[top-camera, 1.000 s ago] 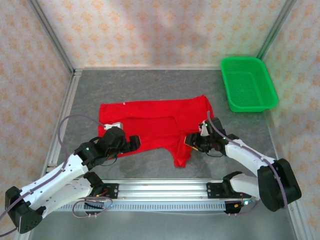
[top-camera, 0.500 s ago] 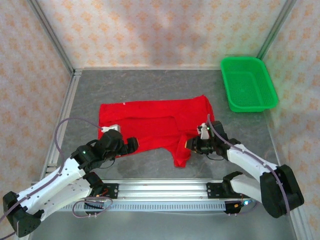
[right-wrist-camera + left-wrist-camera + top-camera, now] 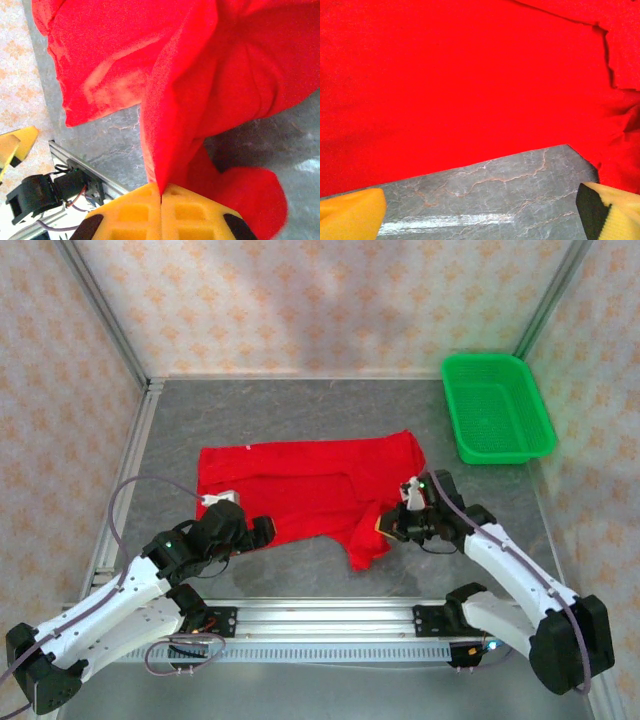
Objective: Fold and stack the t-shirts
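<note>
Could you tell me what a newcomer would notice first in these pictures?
The bright red t-shirt spread in the middle of the grey table stands out first. The right gripper is shut on a fold at its near right edge, and a green basket sits in the far right corner.

Green basket (image 3: pixel 497 408) (far right corner), grey marbled table (image 3: pixel 300 410)
</note>
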Robot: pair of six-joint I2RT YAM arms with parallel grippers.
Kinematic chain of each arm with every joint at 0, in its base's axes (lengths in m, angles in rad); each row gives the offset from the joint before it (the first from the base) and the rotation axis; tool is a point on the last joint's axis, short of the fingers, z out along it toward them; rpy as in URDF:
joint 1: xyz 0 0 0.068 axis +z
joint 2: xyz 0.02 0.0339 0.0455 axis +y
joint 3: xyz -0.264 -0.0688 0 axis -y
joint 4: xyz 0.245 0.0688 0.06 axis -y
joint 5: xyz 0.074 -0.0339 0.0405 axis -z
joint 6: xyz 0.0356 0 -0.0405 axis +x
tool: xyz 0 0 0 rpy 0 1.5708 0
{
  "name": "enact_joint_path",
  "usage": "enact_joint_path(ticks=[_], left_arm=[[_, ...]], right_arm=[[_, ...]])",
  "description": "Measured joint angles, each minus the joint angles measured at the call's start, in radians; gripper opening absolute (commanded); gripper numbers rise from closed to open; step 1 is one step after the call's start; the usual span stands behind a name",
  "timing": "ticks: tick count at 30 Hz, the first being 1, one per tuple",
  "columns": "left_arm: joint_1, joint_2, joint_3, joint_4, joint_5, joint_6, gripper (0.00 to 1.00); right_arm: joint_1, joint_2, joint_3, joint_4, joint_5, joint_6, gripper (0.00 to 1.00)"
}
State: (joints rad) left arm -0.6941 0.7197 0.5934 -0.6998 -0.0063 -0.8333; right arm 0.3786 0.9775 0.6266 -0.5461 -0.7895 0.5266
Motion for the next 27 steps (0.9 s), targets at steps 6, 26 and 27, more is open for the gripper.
enact_joint_path(ticks=[6,26,27], left_arm=[[0.000,0.000,0.000,-0.004,-0.003,0.000,0.99],[0.000,0.050,-0.002,-0.004,-0.032,-0.005,1.00],[0.000,0.054,-0.004,-0.004,-0.032,-0.004,1.00]], right_arm=[[0.000,0.000,0.054,-0.188,0.023,0.055,0.00],[-0.140,0.067,0.054,-0.229,0.192,0.065,0.47],[-0.140,0.037,0.054,-0.236,0.192,0.068,0.47]])
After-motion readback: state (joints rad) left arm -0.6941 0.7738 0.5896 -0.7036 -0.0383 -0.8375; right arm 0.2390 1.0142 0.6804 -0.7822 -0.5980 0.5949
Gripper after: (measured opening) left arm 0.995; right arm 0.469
